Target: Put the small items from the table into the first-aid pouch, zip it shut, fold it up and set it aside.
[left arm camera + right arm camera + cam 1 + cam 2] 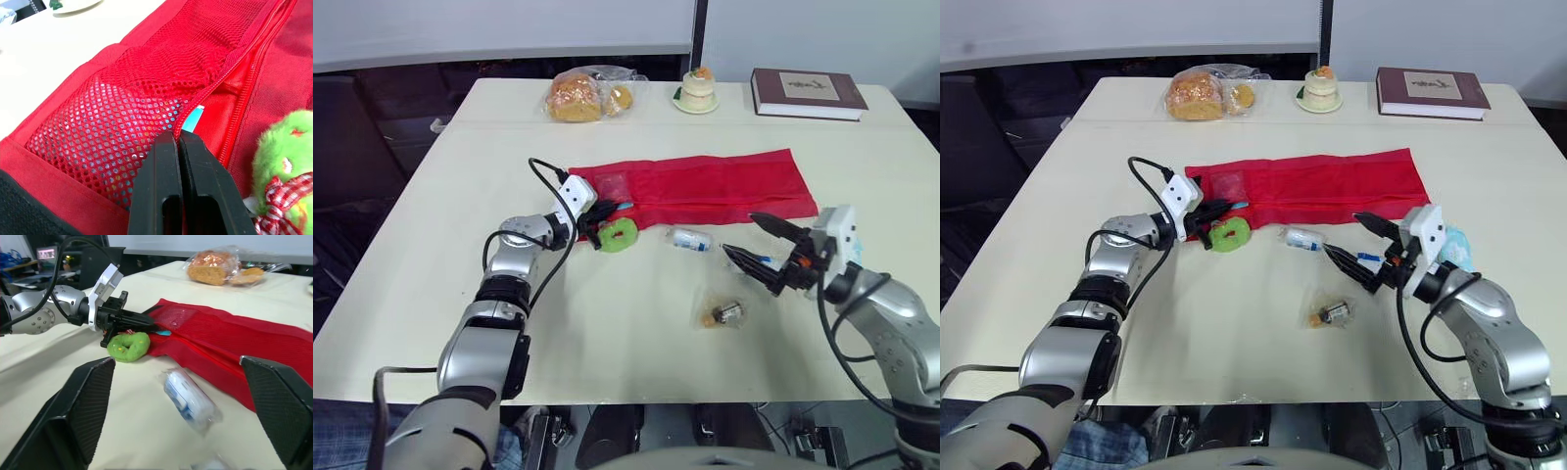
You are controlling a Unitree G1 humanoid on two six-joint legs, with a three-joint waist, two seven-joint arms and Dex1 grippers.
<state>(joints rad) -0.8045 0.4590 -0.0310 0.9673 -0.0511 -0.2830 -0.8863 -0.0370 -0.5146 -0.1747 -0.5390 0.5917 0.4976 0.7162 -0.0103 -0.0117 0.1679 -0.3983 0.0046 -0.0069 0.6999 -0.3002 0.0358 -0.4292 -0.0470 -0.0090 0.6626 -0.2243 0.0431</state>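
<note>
The red pouch (705,186) lies unfolded across the middle of the table (607,352). At its left end the left gripper (605,211) has its fingers pressed together against the open zipper edge (whether fabric is caught between them is unclear). A green plush ring (619,235) touches the pouch there. Right of centre, the right gripper (738,233) hangs spread wide beside a wrapped bandage roll (690,239), with a small bagged bottle (724,313) lower.

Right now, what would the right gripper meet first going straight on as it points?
Likely the red pouch, ahead of the open right gripper; the wrapped white roll lies below its path.
</note>
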